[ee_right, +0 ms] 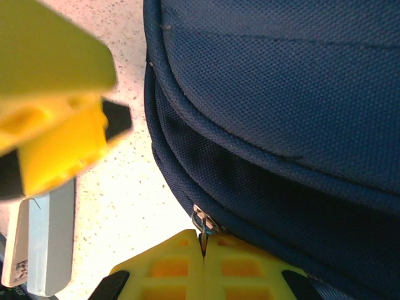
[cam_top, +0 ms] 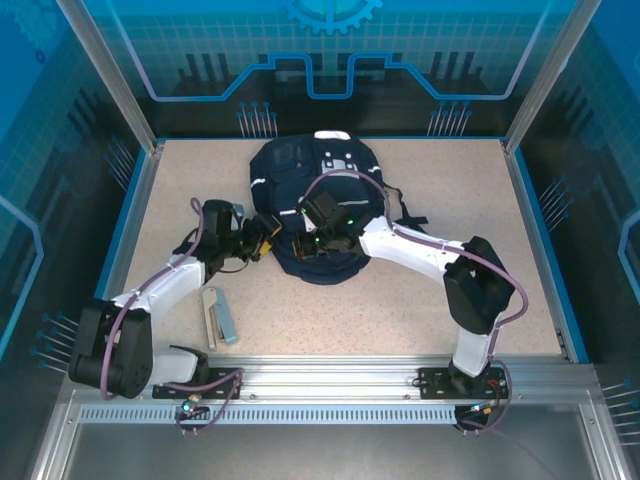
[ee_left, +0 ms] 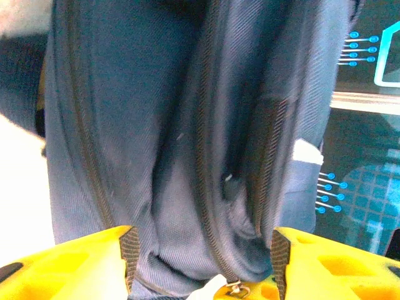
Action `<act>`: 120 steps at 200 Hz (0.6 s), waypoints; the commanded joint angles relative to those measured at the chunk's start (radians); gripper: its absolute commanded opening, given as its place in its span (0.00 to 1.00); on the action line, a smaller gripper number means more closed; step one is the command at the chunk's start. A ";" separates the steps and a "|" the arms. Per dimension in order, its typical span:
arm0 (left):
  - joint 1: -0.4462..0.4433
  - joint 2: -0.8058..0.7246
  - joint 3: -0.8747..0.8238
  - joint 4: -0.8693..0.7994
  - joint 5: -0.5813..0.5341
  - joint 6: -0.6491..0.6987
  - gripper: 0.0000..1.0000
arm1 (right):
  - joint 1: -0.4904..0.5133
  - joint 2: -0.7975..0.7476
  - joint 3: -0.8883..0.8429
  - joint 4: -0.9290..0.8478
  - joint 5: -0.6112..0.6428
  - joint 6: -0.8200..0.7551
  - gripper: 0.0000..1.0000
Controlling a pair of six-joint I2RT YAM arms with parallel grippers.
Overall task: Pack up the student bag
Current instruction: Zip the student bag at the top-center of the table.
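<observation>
Navy bag [cam_top: 292,172] is being faced by the wide left tool [ee_left: 201,262]; its zip pull [ee_right: 202,224] is being pinched by the right tool [ee_right: 203,253].

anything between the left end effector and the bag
Nothing visible does. The left end effector is open just short of the bag, with no bag fabric in its gap. The right end effector is shut on the zipper pull at the bag's edge.
</observation>
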 commanded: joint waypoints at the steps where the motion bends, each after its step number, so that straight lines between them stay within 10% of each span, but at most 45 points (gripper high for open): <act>1: -0.003 -0.020 -0.049 0.150 0.068 -0.131 0.58 | 0.010 0.014 0.045 0.053 -0.056 -0.010 0.00; 87: -0.051 0.137 -0.047 0.355 0.076 -0.217 0.28 | 0.013 0.011 0.033 0.040 -0.047 -0.004 0.00; 120: -0.049 0.131 -0.043 0.291 0.018 -0.166 0.06 | 0.020 -0.018 0.017 -0.092 0.183 0.036 0.00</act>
